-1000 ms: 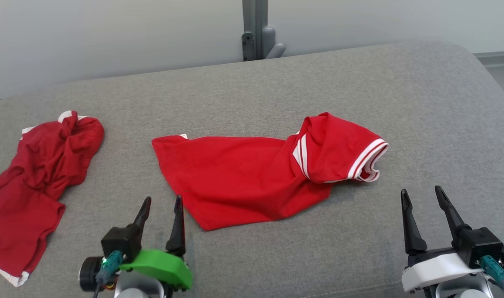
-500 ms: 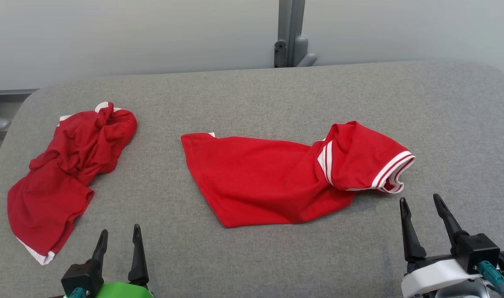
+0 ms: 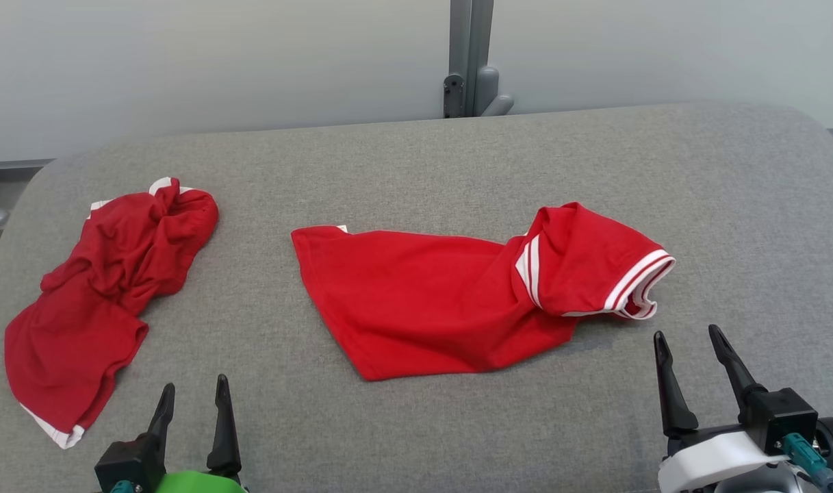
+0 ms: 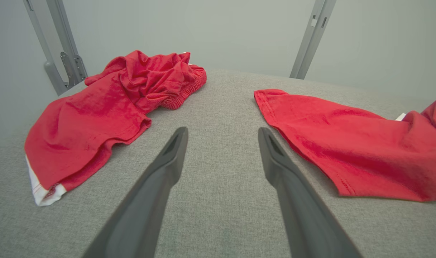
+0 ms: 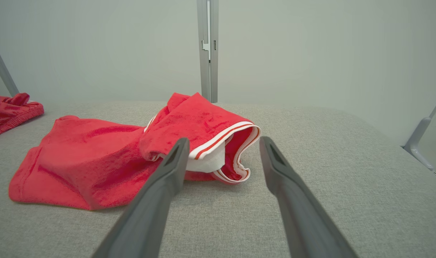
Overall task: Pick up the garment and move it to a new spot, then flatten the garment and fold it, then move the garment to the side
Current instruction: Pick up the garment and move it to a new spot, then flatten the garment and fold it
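Red garment (image 3: 450, 301) lies mid-surface on the grey cushion (image 3: 416, 438). Left gripper (image 3: 191, 397) and right gripper (image 3: 686, 352) hover near it, fingers spread, holding nothing. Second red garment (image 3: 108, 287) far left.

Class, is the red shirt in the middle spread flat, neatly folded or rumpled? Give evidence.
Rumpled. The shirt lies partly smooth, but its white-striped sleeve is bunched up and gapes open; there is no tidy fold.

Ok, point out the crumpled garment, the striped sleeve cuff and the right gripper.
crumpled garment (image 3: 108, 287), head view, middle of its bunched body.
striped sleeve cuff (image 3: 638, 279), head view, on the white band.
right gripper (image 3: 685, 333), head view, midway between its fingertips.
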Motion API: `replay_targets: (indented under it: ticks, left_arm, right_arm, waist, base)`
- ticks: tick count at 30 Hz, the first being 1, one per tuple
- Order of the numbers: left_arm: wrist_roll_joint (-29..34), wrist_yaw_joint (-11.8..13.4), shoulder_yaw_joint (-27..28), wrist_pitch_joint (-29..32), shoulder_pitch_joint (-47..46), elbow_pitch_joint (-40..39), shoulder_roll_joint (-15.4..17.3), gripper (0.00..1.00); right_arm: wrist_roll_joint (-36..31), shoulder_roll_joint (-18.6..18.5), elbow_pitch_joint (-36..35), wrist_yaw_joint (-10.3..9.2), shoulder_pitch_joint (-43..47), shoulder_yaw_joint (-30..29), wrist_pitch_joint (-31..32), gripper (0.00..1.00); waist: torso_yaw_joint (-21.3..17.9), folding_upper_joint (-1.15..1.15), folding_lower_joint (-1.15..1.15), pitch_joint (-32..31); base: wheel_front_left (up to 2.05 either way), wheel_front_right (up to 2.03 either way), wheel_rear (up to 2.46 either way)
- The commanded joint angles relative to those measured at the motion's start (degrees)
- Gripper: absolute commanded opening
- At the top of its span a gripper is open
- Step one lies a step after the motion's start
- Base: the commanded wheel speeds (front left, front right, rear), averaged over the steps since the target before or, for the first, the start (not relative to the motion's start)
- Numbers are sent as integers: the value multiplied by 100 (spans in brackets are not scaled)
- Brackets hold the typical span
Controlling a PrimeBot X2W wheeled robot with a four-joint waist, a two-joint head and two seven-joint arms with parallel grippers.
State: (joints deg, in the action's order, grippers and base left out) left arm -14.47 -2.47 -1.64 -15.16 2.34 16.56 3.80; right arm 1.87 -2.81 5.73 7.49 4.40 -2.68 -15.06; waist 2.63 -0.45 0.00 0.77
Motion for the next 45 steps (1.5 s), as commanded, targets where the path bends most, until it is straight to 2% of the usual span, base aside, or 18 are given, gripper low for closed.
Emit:
replay_targets:
  ticks: [1, 15, 26, 31, 32, 36, 41, 45]
  left_arm:
    - [50, -31, 54, 1, 26, 28, -20, 100]
    - [220, -145, 335, 1, -115, 133, -83, 100]
    - [154, -284, 289, 1, -948, 626, -80, 100]
    - [29, -337, 280, 254, -1975, 1228, 83, 100]
    - [126, -354, 218, 370, -2408, 1411, 235, 100]
    - [234, -390, 84, 823, -3186, 1948, 564, 100]
    - [288, -450, -139, 1497, -3855, 2713, 934, 100]
    - [264, -488, -335, 1798, -4143, 3184, 1165, 100]
  right_arm:
    - [-5, -15, 10, 0, 66, 10, -18, 100]
    - [10, -14, -7, 0, -6, 75, -18, 100]
    - [28, -14, -84, 0, -312, 150, -18, 100]
    - [96, -13, -138, 0, -512, 168, -18, 100]
    - [155, -12, -148, 0, -593, 212, -18, 100]
    - [292, -12, -146, 0, -792, 302, -18, 100]
    - [411, -13, -119, 0, -916, 368, -18, 100]
    - [491, -12, -89, 0, -939, 361, -18, 100]
  waist:
    - [-23, 45, 0, -19]
    - [-151, 45, 0, 67]
    - [-630, 45, 0, 539]
    - [-941, 45, 0, 904]
    - [-1086, 45, 0, 1062]
    - [-1387, 45, 0, 1343]
    - [-1716, 45, 0, 1514]
    - [-1916, 45, 0, 1519]
  base:
    - [0, 0, 0]
    - [0, 0, 0]
    - [0, 0, 0]
    - [0, 0, 0]
    - [0, 0, 0]
    - [0, 0, 0]
    - [0, 0, 0]
    - [0, 0, 0]
